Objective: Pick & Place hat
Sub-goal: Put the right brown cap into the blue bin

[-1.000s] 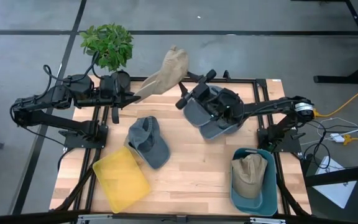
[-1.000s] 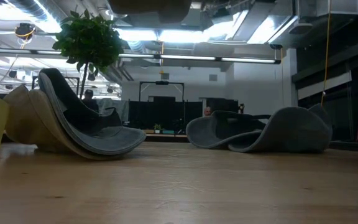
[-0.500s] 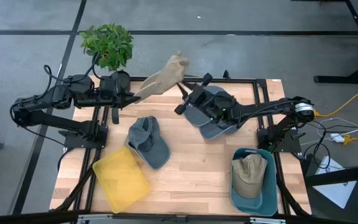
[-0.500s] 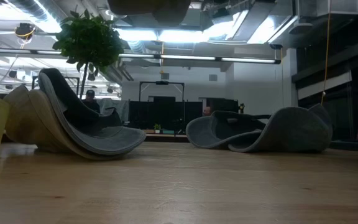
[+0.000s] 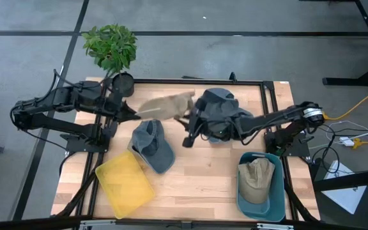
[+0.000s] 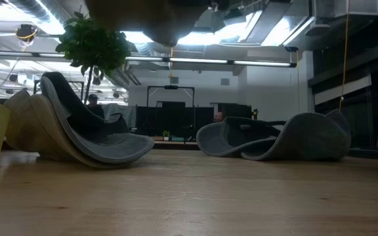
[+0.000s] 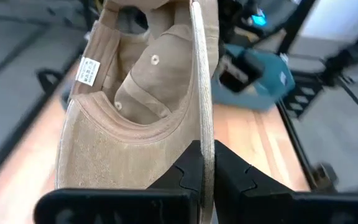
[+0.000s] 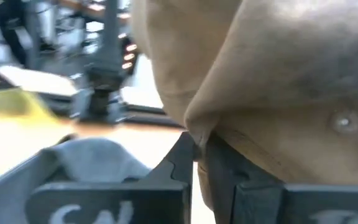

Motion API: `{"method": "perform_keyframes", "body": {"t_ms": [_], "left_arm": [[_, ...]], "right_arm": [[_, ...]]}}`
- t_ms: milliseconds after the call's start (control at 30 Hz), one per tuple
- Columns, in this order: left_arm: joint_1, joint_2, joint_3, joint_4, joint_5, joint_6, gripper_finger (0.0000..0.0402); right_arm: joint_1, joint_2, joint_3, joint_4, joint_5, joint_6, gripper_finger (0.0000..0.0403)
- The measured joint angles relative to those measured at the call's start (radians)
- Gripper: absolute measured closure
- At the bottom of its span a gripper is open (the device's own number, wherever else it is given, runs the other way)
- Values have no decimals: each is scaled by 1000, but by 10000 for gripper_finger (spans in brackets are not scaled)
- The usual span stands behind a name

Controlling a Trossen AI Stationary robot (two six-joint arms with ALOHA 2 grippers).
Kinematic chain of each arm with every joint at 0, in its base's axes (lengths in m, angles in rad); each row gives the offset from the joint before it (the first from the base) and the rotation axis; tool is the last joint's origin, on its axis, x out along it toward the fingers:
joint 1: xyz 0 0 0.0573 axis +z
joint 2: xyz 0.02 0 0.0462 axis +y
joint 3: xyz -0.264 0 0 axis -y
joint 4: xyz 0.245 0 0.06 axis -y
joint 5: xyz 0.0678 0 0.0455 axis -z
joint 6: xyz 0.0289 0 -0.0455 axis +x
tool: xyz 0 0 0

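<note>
The tan hat (image 5: 165,105) hung in the air above the back part of the wooden table (image 5: 203,179), stretched between the two arms, just beyond the grey hat (image 5: 153,145) lying on the boards. Its long axis ran roughly level and across the table, one end toward the potted plant (image 5: 111,46), the other toward the second grey hat (image 5: 221,114) that lay farther along the same back edge. The left gripper (image 5: 128,112) was pinched tight on the brim end nearest the plant; in the left wrist view the fingers (image 7: 191,168) met on the brim's edge, with the hat's open underside and its white label turned toward the camera. The right gripper (image 5: 188,121) had its fingers narrowed onto the opposite end, and the right wrist view showed the fabric folded between the fingers (image 8: 185,162).

The table was pale planks in a black frame, standing on a grey floor. A yellow bin (image 5: 124,185) sat at the near corner on the plant's side, and a teal bin (image 5: 260,204) at the other near corner held another tan hat (image 5: 256,177). The low view looked across the boards into a large room with ceiling strip lights and dark equipment in the distance.
</note>
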Motion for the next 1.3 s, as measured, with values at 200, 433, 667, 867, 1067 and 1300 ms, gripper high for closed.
{"method": "perform_keyframes", "body": {"t_ms": [200,433,667,867,1067,1300], "left_arm": [[0,-1,0,-64,34,21,368],[0,-8,0,-55,-127,117,304],[0,-6,0,-14,-245,207,234],[0,9,0,31,-222,263,190],[0,59,0,82,-138,273,181],[-28,157,0,91,-75,305,189]], "right_arm": [[32,-37,0,-169,-84,121,378],[65,-104,0,-334,-147,265,378],[71,-161,0,-393,-221,366,378],[65,-173,0,-392,-245,442,378],[13,-173,0,-405,-380,594,378],[-54,-173,0,-435,-487,710,378]]}}
